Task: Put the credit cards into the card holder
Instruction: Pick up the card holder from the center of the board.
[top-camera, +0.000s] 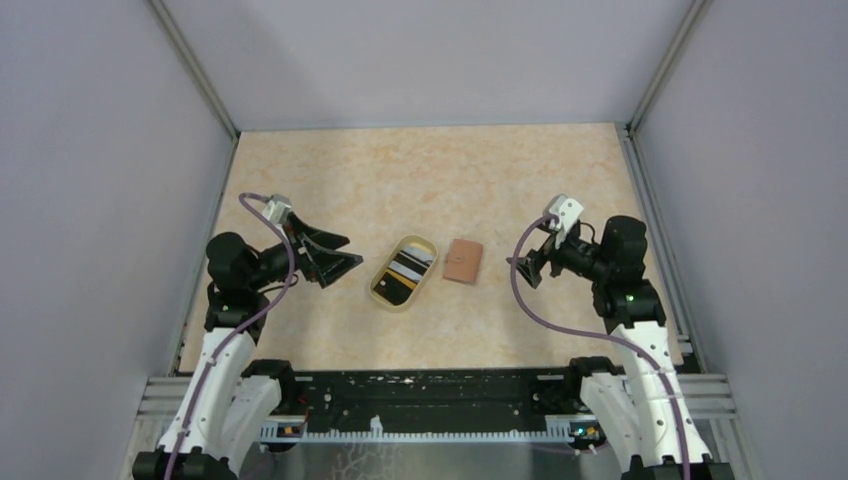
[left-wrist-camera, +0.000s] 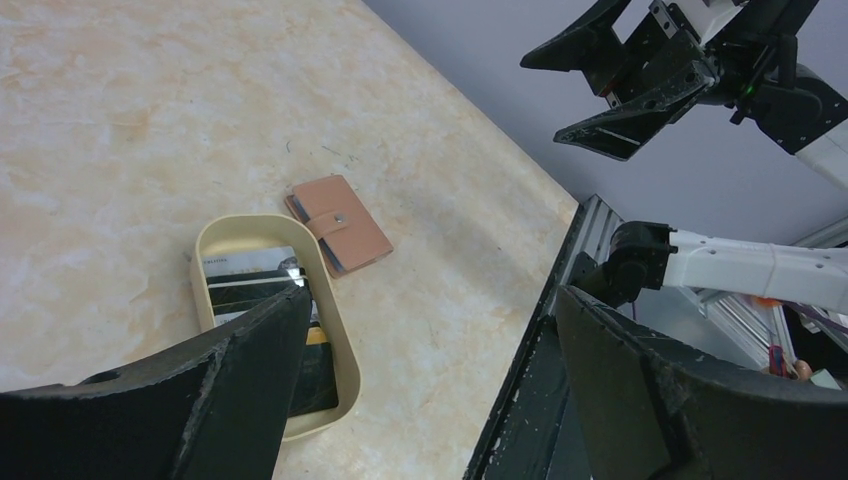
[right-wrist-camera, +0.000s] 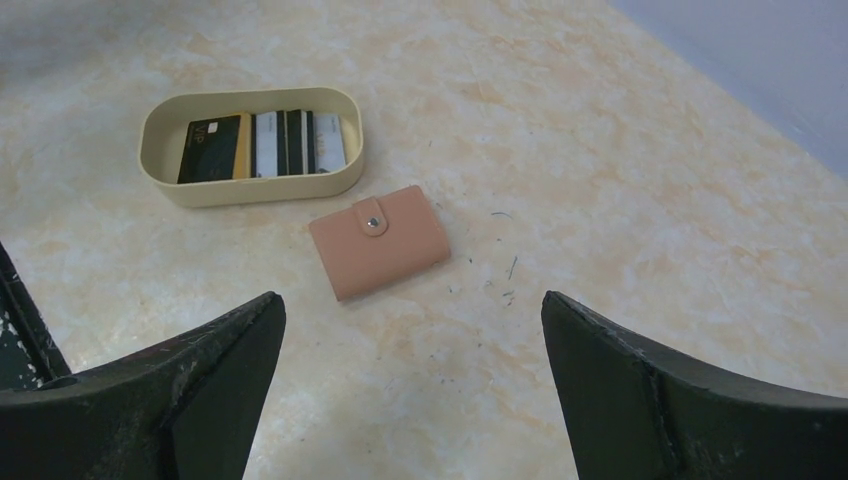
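Left tool (left-wrist-camera: 430, 298), right tool (right-wrist-camera: 410, 300) gape empty; only wrist views show card holder (right-wrist-camera: 378, 241) snapped.

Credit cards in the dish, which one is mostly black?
The card at the left end of the dish in the right wrist view: black face, yellowish stripe. The other cards are white with dark stripes.

On the table (top-camera: 420, 180), the credit cards (right-wrist-camera: 262, 145) lie in a dish (right-wrist-camera: 250, 185). The card holder (right-wrist-camera: 378, 241) lies just right of it, not touching. The left gripper (top-camera: 350, 250) is left of the dish, and the right gripper (top-camera: 530, 266) is right of the holder.
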